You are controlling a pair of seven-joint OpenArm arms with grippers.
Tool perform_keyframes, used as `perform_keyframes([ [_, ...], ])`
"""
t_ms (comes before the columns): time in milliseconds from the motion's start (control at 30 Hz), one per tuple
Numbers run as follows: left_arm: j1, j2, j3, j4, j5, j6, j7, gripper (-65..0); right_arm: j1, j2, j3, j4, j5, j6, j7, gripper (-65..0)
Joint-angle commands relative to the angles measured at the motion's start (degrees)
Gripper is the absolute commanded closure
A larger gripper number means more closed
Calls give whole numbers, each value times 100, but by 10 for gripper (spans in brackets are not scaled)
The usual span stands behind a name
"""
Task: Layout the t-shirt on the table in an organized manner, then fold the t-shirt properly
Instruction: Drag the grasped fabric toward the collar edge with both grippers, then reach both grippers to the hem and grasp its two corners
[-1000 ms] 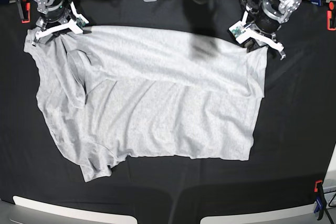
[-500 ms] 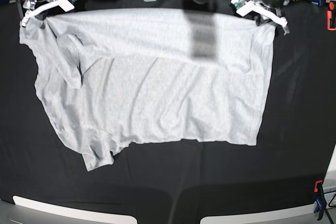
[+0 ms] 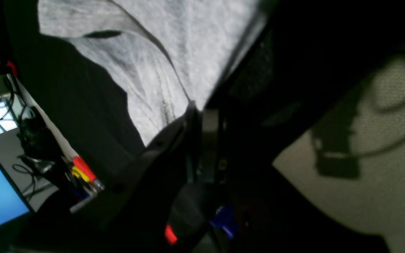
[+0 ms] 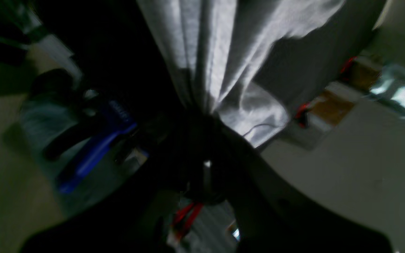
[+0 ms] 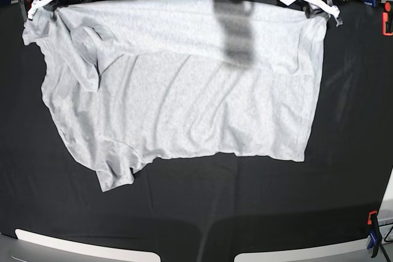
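The base view looks straight down from high above, taking in the whole black bench point(image 5: 344, 151) and the spread t-shirt point(image 5: 184, 90). Each wrist view sits close behind its own pincer, facing along it onto gathered shirt fabric at one far corner, shared with the base view.

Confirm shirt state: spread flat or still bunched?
Mostly spread, not flat. The t-shirt lies open across the table, but one sleeve is folded over the body at base-view left, and the lower corner there is rumpled.
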Motion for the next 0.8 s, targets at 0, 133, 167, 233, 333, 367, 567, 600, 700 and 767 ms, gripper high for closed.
perform_keyframes([
  [0, 66, -76, -31, 46, -4, 63, 286, 0, -33, 107, 52, 57, 0, -28, -275, -218],
  [133, 68, -79, -31, 50, -234, 72, 396, -207, -76, 107, 50, 57, 83, -17, -389, -330],
  [167, 83, -79, -31, 52, -245, 87, 428, -224, -129, 111, 50, 72, 79, -17, -306, -330],
  [233, 151, -79, -31, 72, -221, 83, 479, -225, -291, 109, 50, 129, 55, -17, -131, -330],
  [333, 358, -79, -31, 256, -223, 83, 501, -225, -605, 109, 52, 317, 9, -20, 168, -330],
  [367, 455, -79, -31, 363, -223, 83, 520, -225, -702, 109, 52, 402, -17, -20, 251, -330],
  [567, 922, -90, -33, 1180, -81, 87, 1460, -225, -826, 107, 52, 1032, -415, -376, 511, -329],
  [600, 918, -118, -33, 1279, 7, 164, 1541, -225, -734, 107, 52, 1119, -459, -518, 509, -329],
  [700, 785, -162, -44, 1467, 599, 745, 1523, -225, -122, 92, 59, 1213, -372, -938, 352, -329],
  [767, 498, -160, -44, 1526, 782, 1019, 1526, -225, 492, 92, 70, 1211, -13, -981, 203, -329],
])
